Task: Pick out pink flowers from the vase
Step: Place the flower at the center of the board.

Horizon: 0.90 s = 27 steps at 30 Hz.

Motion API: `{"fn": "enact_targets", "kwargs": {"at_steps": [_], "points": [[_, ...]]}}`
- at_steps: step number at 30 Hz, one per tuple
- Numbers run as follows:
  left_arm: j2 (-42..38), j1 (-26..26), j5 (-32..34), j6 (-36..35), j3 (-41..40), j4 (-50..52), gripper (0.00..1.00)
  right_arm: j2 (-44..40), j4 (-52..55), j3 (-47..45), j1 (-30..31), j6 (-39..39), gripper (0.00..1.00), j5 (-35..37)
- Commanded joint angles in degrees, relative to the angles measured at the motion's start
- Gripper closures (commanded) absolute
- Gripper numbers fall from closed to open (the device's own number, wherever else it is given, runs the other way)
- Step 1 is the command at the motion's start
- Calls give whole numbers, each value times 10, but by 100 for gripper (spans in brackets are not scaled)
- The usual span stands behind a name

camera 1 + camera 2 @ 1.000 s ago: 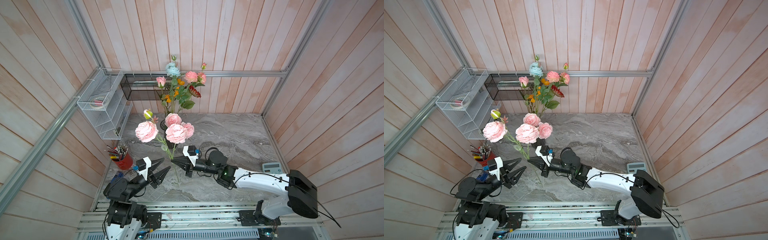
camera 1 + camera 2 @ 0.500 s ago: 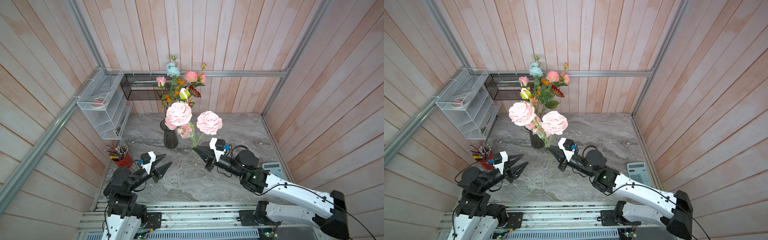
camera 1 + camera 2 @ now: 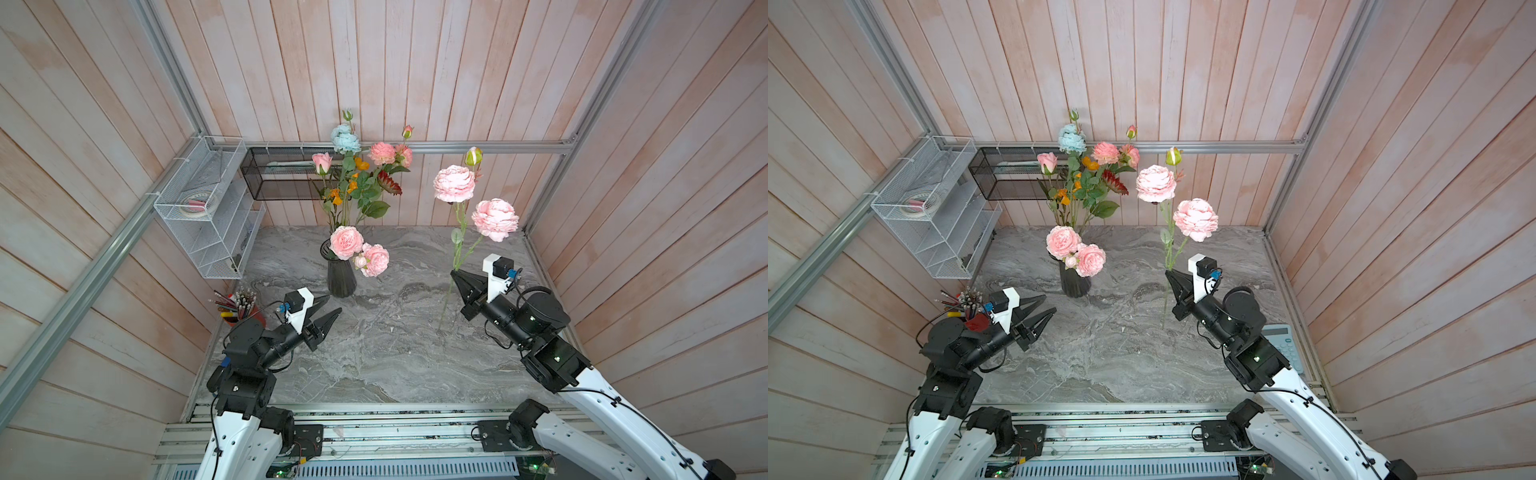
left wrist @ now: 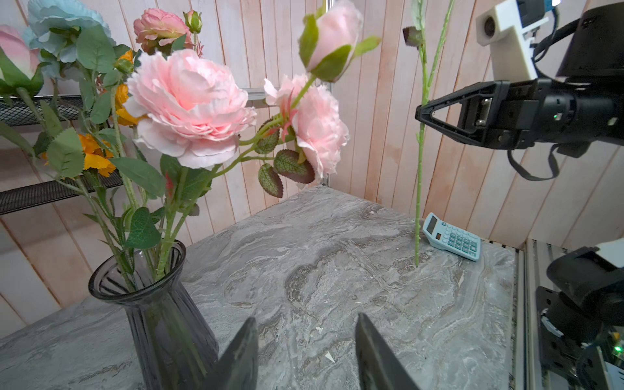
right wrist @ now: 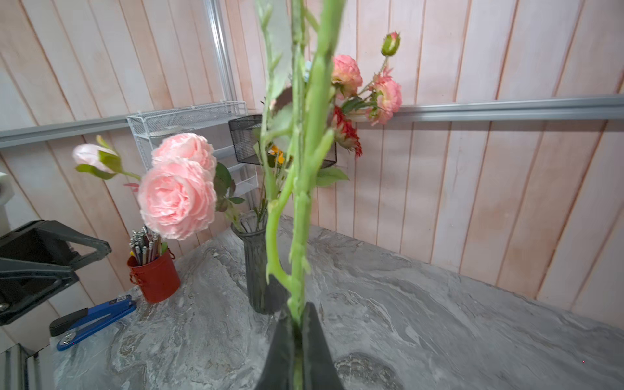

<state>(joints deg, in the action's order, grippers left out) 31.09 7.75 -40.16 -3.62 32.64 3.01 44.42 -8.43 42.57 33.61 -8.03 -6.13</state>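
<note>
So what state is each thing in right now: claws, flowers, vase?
right claw: shut on the lifted pink flowers.
left claw: open, empty, near the vase.
lifted pink flowers: upright, outside the vase.
vase: upright, holding more pink flowers and other blooms.
pencil cup: upright, full.
calculator: lying flat.

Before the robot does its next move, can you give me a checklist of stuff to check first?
1. The right gripper is shut on the stalk of the held pink flower: ok.
2. The held pink flower is fully out of the vase, standing apart from it: ok.
3. The vase is upright: ok.
4. The left gripper is open and empty, near the vase: ok.
5. Every pink flower is out of the vase: not ok. Two big pink heads and a small bud are in it.
6. The stalk's bottom end is clear of the table and the calculator: cannot tell.
</note>
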Motion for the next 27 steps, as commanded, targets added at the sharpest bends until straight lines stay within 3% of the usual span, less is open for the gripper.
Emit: {"fn": "enact_targets", "kwargs": {"at_steps": [1,9,16,27], "points": [[19,2,29,-19,25,12,53,19,51,-18,-50,-36,100,-61],[79,2,65,-43,43,18,53,128,80,-15,-152,-61,100,-171],[104,2,86,-33,25,3,52,242,121,4,-193,-51,100,-193],[104,0,102,-36,5,7,52,394,93,30,-218,-39,100,-224]]}}
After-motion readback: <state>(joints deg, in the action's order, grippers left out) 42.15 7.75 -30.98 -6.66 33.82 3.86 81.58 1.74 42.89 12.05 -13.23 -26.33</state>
